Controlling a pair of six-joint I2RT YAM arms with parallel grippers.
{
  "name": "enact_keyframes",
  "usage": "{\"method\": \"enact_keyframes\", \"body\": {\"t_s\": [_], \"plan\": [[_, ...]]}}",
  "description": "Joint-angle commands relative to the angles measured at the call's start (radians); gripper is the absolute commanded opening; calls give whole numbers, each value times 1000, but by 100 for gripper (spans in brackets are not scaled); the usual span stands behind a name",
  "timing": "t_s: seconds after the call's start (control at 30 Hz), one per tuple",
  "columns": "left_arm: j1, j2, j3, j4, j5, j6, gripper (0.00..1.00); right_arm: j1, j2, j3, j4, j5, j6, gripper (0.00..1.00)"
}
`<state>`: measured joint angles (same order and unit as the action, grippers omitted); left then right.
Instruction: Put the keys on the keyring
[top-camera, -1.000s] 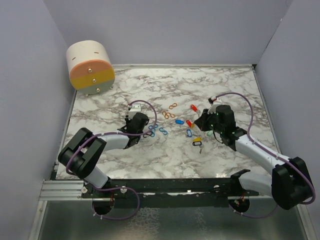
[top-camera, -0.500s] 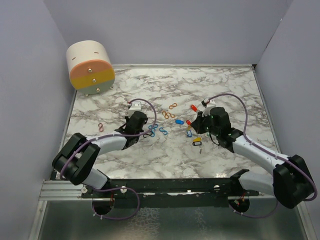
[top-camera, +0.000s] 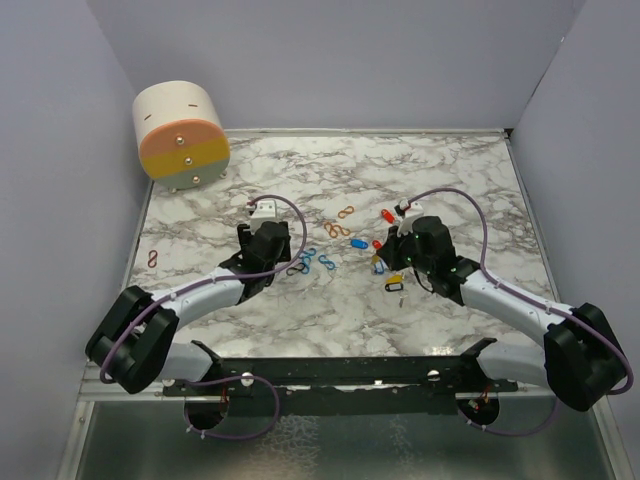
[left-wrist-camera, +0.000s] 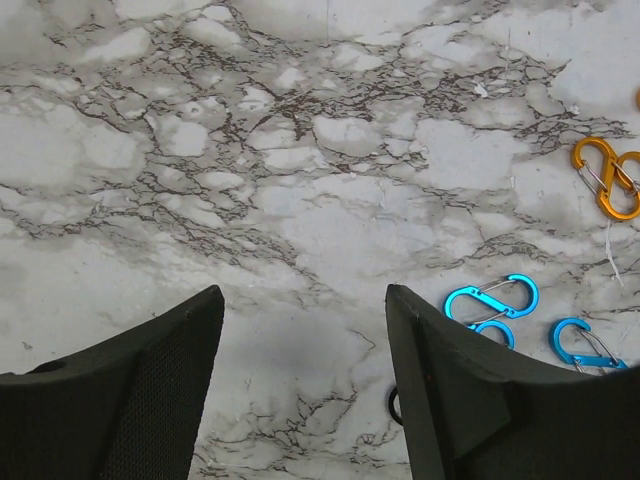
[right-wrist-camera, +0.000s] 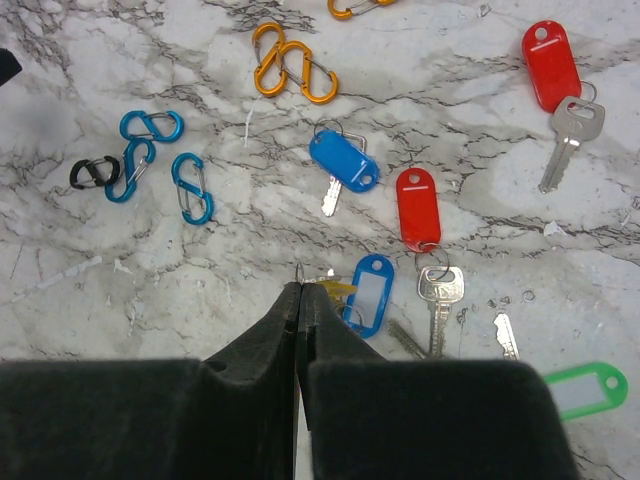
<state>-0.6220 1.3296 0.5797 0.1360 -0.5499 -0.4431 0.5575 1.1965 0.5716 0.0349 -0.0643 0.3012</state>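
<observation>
The right gripper (right-wrist-camera: 299, 292) has its jaws pressed together. Its tips are above the marble table (right-wrist-camera: 150, 280) in the lower middle of its wrist view, right beside a yellow tag (right-wrist-camera: 335, 290) and a blue-rimmed tag (right-wrist-camera: 368, 292). It looks placed there to pinch a tag's thin ring, but I cannot tell whether anything is caught.

The left gripper (left-wrist-camera: 302, 335) hangs with its jaws apart over bare marble and nothing between them. With blue clips (left-wrist-camera: 492, 300) at the lower right of its view, it is opening wider.

The keys (right-wrist-camera: 437, 290) lie loose across the centre and right of the right wrist view, apparently not joined to one another. They are small silver blades on rings with plastic tags: two red, two blue, and a green tag (right-wrist-camera: 585, 388) in the lower right corner.
</observation>
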Motion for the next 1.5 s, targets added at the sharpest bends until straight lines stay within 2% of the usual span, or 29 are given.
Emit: {"method": "enact_keyframes", "body": {"t_s": [0.0,0.17,0.23,0.37,0.5,0.67,0.87,1.17,1.47], "plan": [[2,-41,-1,-37,-66,-52,69,7,-4,32,34,29,-14,1],[39,-66,-1,-59,-87,-107,84,7,-9,35,33,25,-13,1],[99,-84,-16,-63,-64,-137,91,7,-9,38,31,26,-11,1],[235,-104,-5,-103,-44,-163,99,7,-12,40,28,23,-11,1],[330,-96,19,-168,-125,-211,99,7,-20,39,33,16,-7,1],[492,-54,49,-165,-31,-209,99,7,-18,42,51,-4,-3,1],[647,-65,80,-170,-33,-183,99,7,21,73,61,-21,2,1],[912,-59,25,-108,84,-186,99,12,115,110,77,-68,12,1],[1025,41,0,-21,182,-185,99,27,133,113,92,-77,16,1]]}}
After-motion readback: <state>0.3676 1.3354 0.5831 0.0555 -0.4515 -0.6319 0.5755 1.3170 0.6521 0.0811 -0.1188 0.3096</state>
